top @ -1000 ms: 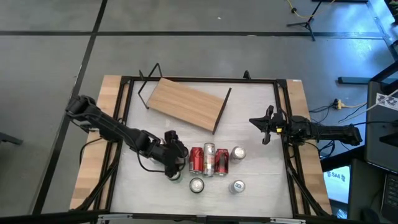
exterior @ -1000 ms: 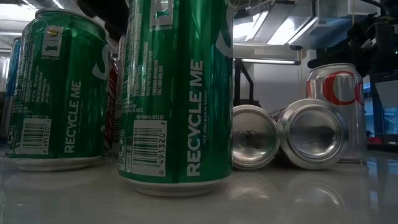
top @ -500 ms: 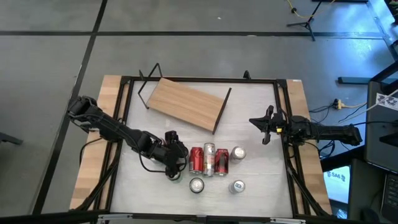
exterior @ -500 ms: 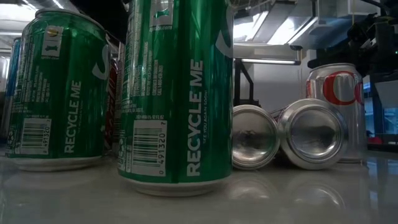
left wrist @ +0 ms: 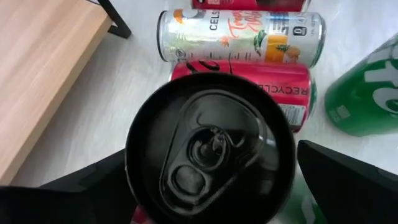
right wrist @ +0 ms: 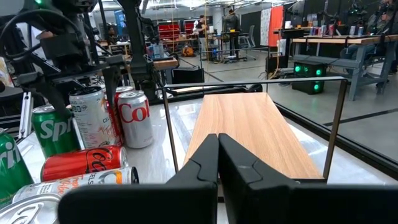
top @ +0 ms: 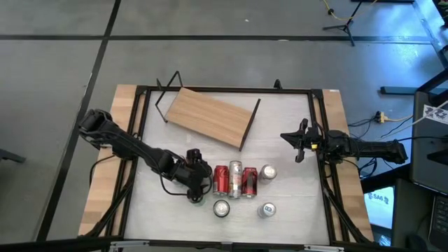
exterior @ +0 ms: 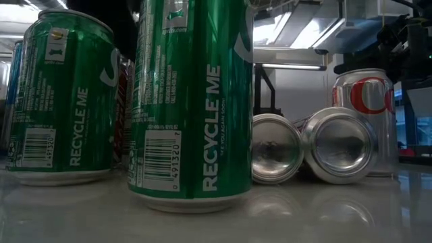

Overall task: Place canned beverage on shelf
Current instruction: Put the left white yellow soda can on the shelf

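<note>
Cans stand and lie grouped on the near middle of the pale desk [top: 182, 143], and none of them is on the shelf [top: 210, 116], the light-brown wooden board on thin black wire supports that sits at an angle on the far half of the desk, its near corner close to the group. The left claw [top: 197, 183] is down at the left end of the group with its fingers [left wrist: 348, 180] spread wide on either side of an upright black can [left wrist: 210, 148]; the left wrist view looks straight down on that can's dark lid and pull tab, and the fingers flank it without visibly pressing its sides, so the claw is open around the can rather than gripping it. Just beside the black can lie a red can [left wrist: 273, 93] on its side and, past it, a pale slim can [left wrist: 239, 35] with orange print, also on its side; a green can [left wrist: 364, 90] stands near them. From table height, two green cans [exterior: 192, 101] stand closest to the camera, two cans lying down show their silver ends [exterior: 337, 145], and a silver can [exterior: 364, 115] with red lettering stands behind them. The right claw [top: 302, 148] hangs over the right side of the desk, clear of the cans, its two fingers [right wrist: 202, 163] closed together and holding nothing, pointed along the length of the shelf.
</note>
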{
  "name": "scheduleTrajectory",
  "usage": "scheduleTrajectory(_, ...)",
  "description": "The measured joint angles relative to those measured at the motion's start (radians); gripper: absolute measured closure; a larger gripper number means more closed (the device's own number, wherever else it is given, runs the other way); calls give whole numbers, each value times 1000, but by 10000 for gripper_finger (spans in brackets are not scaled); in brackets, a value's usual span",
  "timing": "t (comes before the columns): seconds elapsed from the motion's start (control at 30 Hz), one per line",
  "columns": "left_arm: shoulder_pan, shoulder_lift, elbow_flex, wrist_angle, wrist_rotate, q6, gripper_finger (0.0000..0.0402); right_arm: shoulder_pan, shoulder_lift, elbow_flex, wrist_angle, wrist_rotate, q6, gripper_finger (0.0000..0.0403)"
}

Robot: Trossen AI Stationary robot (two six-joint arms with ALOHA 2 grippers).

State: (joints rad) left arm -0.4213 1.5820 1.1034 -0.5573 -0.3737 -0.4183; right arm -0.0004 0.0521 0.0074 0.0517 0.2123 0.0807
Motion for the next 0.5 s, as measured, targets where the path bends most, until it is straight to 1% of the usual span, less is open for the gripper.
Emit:
scheduleTrajectory(0.1,0,3,0,0,-5,4,27,0,0,0,0,0,0,397)
scheduleTrajectory(0.23,0,3,0,1,-15,3,57,0,0,0,0,0,0,397)
scheduleTrajectory(0.5,0,3,0,4,-35,2,133,0,0,0,0,0,0,397)
